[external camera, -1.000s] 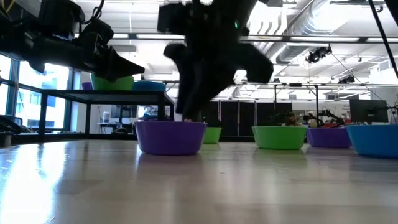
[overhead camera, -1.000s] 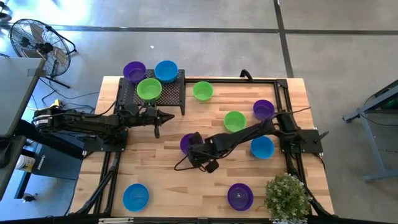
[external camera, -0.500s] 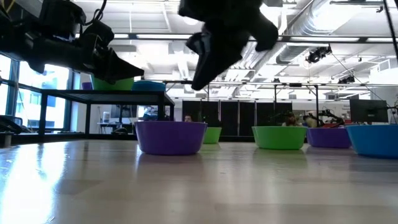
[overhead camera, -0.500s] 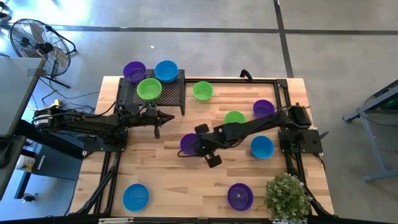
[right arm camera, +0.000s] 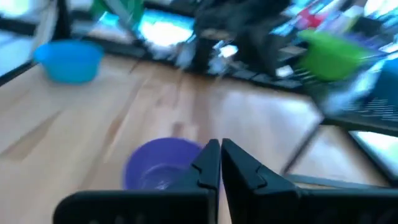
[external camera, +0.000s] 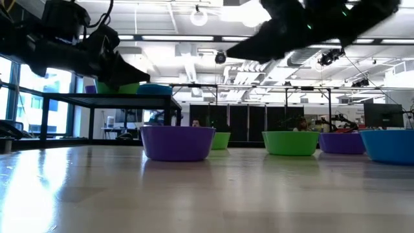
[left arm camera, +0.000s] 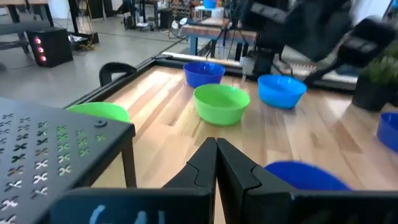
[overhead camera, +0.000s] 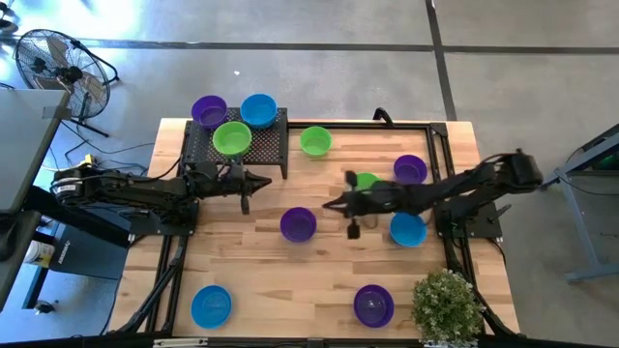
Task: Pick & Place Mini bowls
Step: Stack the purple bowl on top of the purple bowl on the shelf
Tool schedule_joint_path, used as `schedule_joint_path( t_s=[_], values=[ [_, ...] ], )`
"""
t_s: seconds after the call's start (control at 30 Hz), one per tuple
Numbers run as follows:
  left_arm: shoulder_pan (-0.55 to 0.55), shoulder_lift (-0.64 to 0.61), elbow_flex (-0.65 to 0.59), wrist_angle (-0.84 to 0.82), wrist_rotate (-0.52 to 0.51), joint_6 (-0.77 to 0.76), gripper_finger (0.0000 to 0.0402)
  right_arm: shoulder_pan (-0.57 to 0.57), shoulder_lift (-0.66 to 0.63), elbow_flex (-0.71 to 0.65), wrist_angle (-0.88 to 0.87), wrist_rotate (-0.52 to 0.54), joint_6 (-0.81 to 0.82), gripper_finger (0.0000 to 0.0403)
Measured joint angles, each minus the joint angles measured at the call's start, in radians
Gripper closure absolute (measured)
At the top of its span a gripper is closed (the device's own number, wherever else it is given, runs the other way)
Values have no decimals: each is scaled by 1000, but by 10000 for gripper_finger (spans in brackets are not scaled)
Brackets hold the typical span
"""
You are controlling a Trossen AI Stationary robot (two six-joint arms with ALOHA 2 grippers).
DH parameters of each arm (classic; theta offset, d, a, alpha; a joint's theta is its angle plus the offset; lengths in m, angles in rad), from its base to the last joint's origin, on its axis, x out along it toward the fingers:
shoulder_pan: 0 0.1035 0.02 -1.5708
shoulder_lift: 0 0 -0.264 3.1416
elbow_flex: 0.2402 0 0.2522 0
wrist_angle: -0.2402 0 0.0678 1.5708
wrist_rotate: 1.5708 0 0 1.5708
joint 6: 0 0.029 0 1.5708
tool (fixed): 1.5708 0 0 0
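The right gripper (overhead camera: 332, 205) hangs above the table (overhead camera: 251, 271) with its fingers pressed together and nothing between them, just beside a green bowl (overhead camera: 367, 181) and near the purple bowl (overhead camera: 298, 224) at mid-table. The left gripper (overhead camera: 263, 180), also pressed together and empty, waits beside the black rack (overhead camera: 266, 153), which carries a purple, a blue and a green bowl. Other bowls lie scattered over the table.

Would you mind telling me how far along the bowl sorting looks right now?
Done: three mini bowls sit on the black rack: purple, blue, green. In hand: nothing; the right gripper is shut and empty above the table, the left gripper shut beside the rack. Left: seven bowls on the table, including the central purple one.
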State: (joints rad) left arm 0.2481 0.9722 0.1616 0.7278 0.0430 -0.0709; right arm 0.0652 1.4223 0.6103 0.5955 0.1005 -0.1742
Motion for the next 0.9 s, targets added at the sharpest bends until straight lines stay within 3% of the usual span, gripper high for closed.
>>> schedule_joint_path(
  t_s=[0.2, 0.43, 0.7, 0.9],
  values=[
    [-58, 0, 62, -80, -23, -14, 401, -33, -89, -243, 332, 41, 1, 399],
    [-173, 3, 257, -432, -117, 67, 401, -33, -133, -392, 534, 92, -17, 399],
    [-240, 107, 466, -842, -125, 32, 401, -33, -138, -432, 562, 119, -36, 400],
    [-307, 227, 598, -1007, -174, 32, 399, -33, -138, -431, 562, 121, -43, 402]
  ],
)
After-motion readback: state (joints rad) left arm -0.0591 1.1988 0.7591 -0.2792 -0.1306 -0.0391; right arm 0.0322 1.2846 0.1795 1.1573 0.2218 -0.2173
